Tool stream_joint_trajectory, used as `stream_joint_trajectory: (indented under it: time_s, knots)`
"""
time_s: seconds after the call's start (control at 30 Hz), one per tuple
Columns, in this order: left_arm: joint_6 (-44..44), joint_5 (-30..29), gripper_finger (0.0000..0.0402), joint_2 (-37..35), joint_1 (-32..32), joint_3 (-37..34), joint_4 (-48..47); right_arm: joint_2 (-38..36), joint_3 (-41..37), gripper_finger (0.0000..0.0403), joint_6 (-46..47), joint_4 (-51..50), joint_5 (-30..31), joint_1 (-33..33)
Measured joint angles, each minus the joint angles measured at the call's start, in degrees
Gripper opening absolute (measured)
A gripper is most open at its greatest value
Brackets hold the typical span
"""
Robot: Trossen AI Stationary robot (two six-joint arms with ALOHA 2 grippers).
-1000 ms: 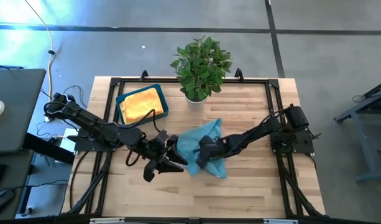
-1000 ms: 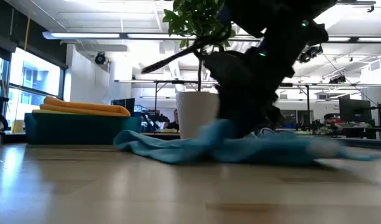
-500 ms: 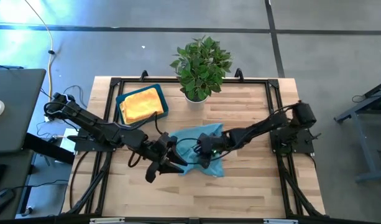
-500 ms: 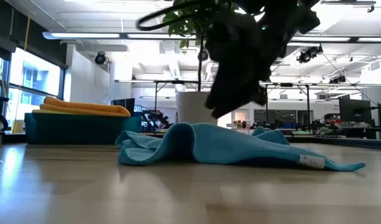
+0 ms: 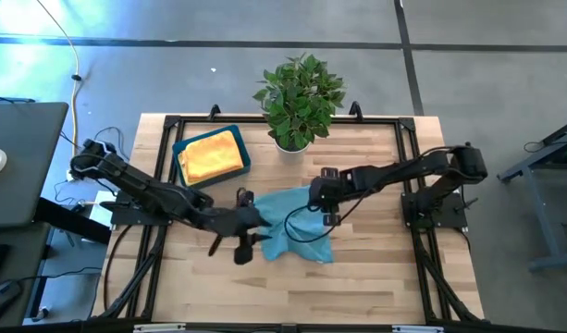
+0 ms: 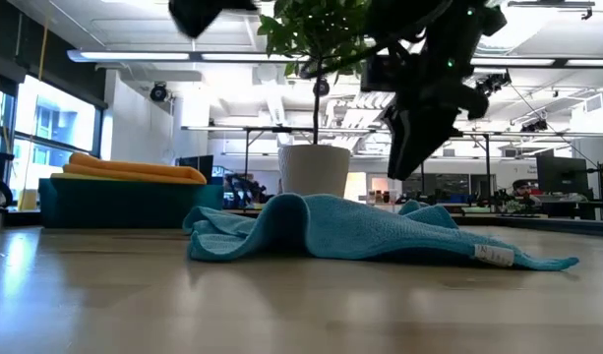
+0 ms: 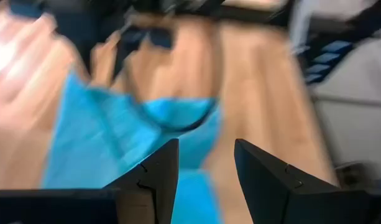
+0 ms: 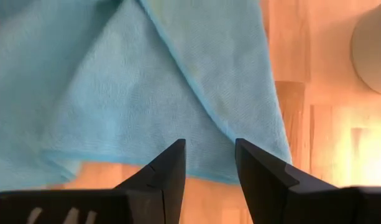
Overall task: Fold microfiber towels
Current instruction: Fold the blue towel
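The teal-blue towel [image 5: 297, 227] lies rumpled mid-counter [image 5: 375, 277], free of both arms. The left claw [image 5: 243, 242] hovers released at its near-left edge, the right claw [image 5: 322, 197] released above its far corner, likely seeking corners. Beyond, yellow towels [image 5: 209, 155] fill the blue tray [image 5: 178, 159].

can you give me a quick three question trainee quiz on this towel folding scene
1. True or false: the teal-blue towel lies rumpled on the table, held by neither end effector.
2. What sits in the blue tray? A) a grey towel B) yellow and orange towels C) a plant
3. Which end effector hovers at the towel's edge nearer the potted plant?

Key: 1 true. 2 B. 3 the right end effector, open; the left end effector, also open, is at the opposite side.
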Motion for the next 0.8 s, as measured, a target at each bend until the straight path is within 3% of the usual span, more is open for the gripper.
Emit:
stream_joint_trajectory:
  time_s: [0.17,0.43,0.67,0.8]
  knots:
    - [-3.7,-4.2,0.0145,4.5,0.0,0.1,-3.3,0.9,0.0,0.0133,-4.9,0.0,-0.5,-2.6]
    - [-8.1,-4.3,0.0145,10.6,0.1,0.1,-2.8,2.2,0.0,0.0133,-13.6,-1.3,-1.7,-6.5]
    - [-11.0,-4.4,0.0145,11.7,0.0,0.1,-2.6,5.7,0.0,0.0133,-19.7,-3.0,-1.5,-8.3]
    - [-10.9,-4.5,0.0145,11.7,0.1,0.1,-2.6,7.3,0.0,0.0133,-21.6,-2.2,4.2,-8.3]
